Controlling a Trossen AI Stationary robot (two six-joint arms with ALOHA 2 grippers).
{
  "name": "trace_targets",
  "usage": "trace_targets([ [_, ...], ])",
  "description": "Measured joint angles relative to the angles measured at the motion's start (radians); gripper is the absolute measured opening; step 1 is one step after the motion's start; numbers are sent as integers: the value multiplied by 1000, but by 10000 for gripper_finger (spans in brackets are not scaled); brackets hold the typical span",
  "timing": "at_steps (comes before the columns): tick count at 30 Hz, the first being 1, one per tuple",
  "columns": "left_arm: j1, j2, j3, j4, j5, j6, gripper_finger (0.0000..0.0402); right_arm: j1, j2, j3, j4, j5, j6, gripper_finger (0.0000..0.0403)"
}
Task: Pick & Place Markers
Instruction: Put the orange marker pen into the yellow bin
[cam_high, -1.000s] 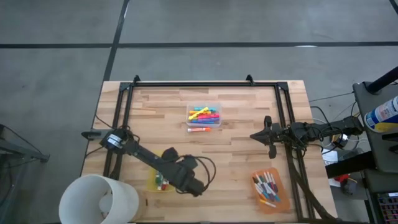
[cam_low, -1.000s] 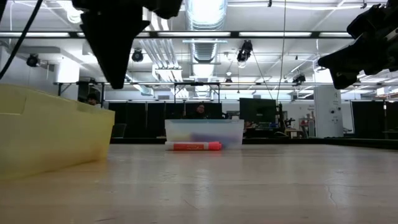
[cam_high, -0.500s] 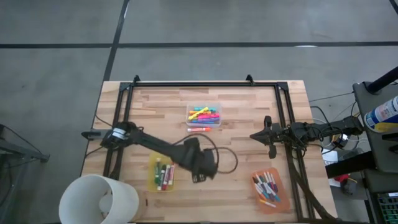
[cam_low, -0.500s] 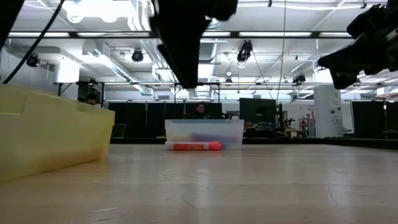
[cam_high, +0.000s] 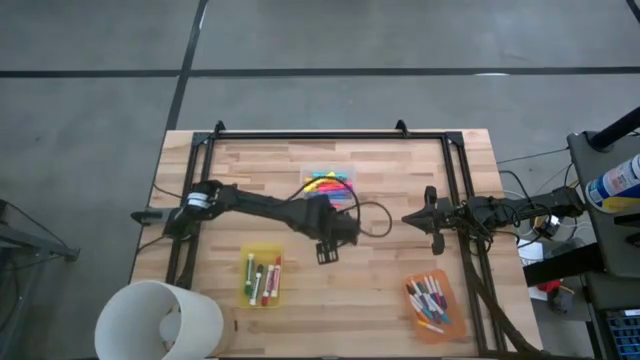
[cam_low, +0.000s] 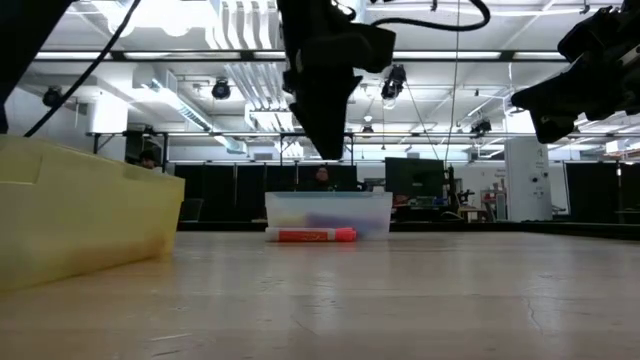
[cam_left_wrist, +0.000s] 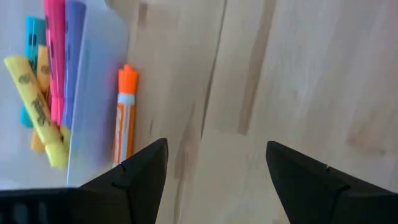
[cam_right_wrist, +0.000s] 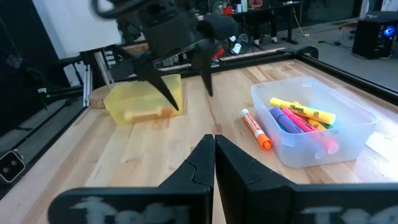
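A white bucket (cam_high: 160, 320) stands at the tabletop's (cam_high: 400, 270) near left corner. Beside it, the yellow bin (cam_high: 262, 277) holds several markers. The left gripper (cam_high: 327, 250) hangs above the middle of the tabletop, jaws spread wide and empty, just in front of the clear bin (cam_high: 329, 186) of neon markers (cam_right_wrist: 303, 112). One orange marker (cam_left_wrist: 124, 114) lies on the wood against that bin's near wall. The right gripper (cam_high: 417, 217) waits near the right rail, jaws closed on nothing. The orange bin (cam_high: 432, 303) at the near right holds thin white markers.
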Motion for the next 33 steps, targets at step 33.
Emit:
trace_targets([
  [33, 171, 2, -334, 289, -50, 157, 266, 0, 0, 0, 0, 0, 0, 9],
])
